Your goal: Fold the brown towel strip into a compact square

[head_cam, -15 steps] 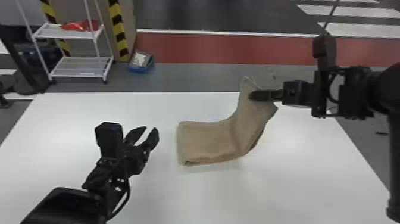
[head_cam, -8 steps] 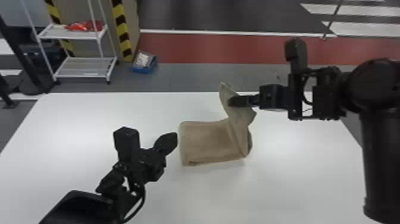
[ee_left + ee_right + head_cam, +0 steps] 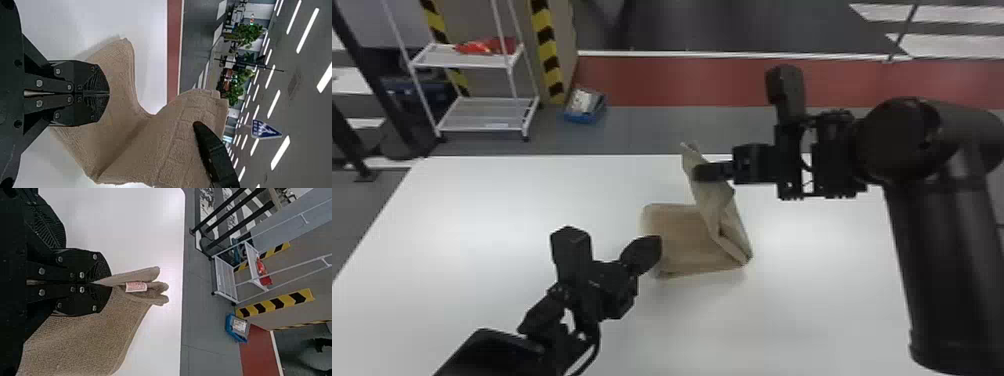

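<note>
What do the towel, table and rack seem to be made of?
Towel: matte, nubbly cloth, likely cotton terry, judging by its coarse texture and soft folds.
Table: smooth, white, faintly glossy; perhaps laminate or plastic, going by the soft glare.
Rack: probably white-painted metal, with thin, straight posts, though plastic is possible.

Black arms (image 3: 927, 260), silver screws (image 3: 39, 83)

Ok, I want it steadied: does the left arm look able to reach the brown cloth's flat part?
Likely yes: its black tool is at the left edge of the brown strip, nothing between them; the right tool holds the raised end up. Gripping would mean opening first.
</note>
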`<state>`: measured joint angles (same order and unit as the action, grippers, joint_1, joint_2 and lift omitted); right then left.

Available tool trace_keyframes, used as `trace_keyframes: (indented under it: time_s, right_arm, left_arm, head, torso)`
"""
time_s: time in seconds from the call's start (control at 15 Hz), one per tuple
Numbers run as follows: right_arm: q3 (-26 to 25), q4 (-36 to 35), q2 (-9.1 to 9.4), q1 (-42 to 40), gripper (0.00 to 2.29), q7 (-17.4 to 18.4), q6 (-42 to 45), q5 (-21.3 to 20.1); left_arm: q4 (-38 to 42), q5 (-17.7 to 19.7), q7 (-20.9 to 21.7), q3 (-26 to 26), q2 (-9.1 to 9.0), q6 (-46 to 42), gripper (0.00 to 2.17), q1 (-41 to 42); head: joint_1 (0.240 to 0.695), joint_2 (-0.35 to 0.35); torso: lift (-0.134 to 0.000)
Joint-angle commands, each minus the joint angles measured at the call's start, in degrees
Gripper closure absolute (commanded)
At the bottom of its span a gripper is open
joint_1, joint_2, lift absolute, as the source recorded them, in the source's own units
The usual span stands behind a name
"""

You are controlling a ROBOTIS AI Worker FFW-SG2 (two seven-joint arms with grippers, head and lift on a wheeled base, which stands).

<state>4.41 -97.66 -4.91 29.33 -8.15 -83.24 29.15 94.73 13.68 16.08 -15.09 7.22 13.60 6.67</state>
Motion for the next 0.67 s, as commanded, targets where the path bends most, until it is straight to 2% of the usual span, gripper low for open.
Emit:
trace_keyframes:
  time_s: [0.0, 0.27, 0.47, 0.6]
  right_arm:
    - [1.56, 0.72, 0.34, -0.24, 1.24, 0.32, 1.01, -0.93]
    - [3.76, 2.13, 1.22, -0.59, 1.24, 0.24, 1.54, -2.95]
    - [6.22, 2.39, 1.39, -1.2, 1.24, 0.67, 1.54, -7.35]
    - [7.1, 2.57, 1.75, -1.2, 1.24, 1.11, 1.54, -7.7]
  left_arm:
    - [-0.51, 0.03, 0.62, -0.82, 0.07, -0.28, 1.62, -0.08]
    - [-1.92, -1.03, 0.53, -2.57, -0.28, -0.28, 1.62, -0.43]
    - [-2.27, -2.96, -0.35, -3.19, -0.28, -0.63, 1.62, -0.43]
    - [-2.45, -2.96, -0.7, -3.37, -0.19, -1.51, 1.62, -0.43]
  head:
    - [0.695, -0.027]
    - [0.695, -0.029]
    - [0.695, -0.033]
    - [0.695, -0.036]
  torso:
    - [-0.109]
    - [-0.109]
    - [-0.109]
    - [-0.109]
